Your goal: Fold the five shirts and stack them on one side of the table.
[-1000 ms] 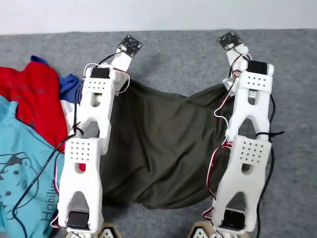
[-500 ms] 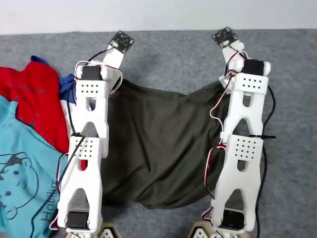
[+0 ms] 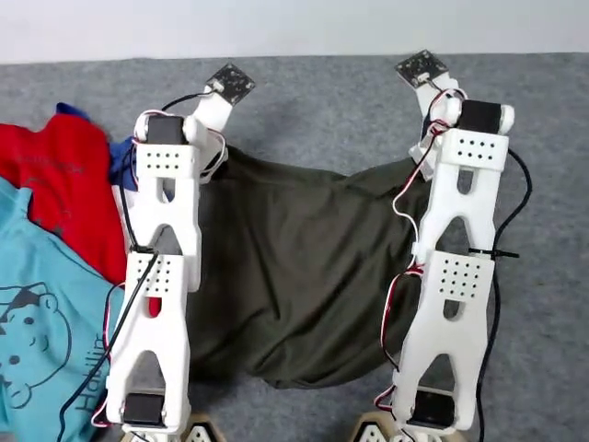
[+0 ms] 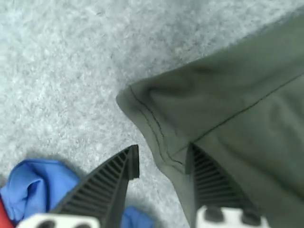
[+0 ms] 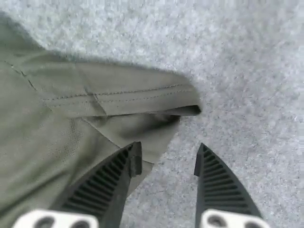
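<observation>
Olive shirt (image 3: 304, 276) partly beneath both arms (image 3: 166, 267)

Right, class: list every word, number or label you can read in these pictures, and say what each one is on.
On the teal shirt: slanted lettering beside a cartoon drawing, partly hidden by the left arm; not readable whole.
On the red shirt: a faint printed line, too small to read.
On the olive shirt: no text visible.
</observation>
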{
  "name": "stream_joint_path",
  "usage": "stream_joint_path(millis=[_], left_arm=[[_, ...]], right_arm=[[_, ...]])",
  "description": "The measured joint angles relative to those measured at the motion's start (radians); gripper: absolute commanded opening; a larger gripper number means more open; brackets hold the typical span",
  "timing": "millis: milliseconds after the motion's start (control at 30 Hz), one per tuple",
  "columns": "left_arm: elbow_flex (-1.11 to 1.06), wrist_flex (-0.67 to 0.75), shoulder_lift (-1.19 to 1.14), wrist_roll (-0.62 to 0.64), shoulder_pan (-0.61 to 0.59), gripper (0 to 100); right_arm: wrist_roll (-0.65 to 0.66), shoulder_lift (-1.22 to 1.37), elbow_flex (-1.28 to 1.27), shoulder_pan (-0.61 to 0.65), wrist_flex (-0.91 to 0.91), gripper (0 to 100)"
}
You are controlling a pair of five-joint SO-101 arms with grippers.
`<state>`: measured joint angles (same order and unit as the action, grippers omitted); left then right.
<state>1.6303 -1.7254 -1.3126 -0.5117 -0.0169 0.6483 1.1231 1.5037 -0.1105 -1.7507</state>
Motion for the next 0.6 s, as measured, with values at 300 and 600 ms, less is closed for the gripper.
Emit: stream_joint_path(millis=[300, 600], left_arm=[[-0.101, 0.0, 0.002, -0.068, 0.02, 17], [-0.212, 0.075, 0.003, -0.081, 0.009, 17]], right_arm=[[0.0, 0.0, 0.0, 0.0, -0.002, 19.5], [-0.003, 0.0, 0.0, 0.0, -0.003, 19.5]])
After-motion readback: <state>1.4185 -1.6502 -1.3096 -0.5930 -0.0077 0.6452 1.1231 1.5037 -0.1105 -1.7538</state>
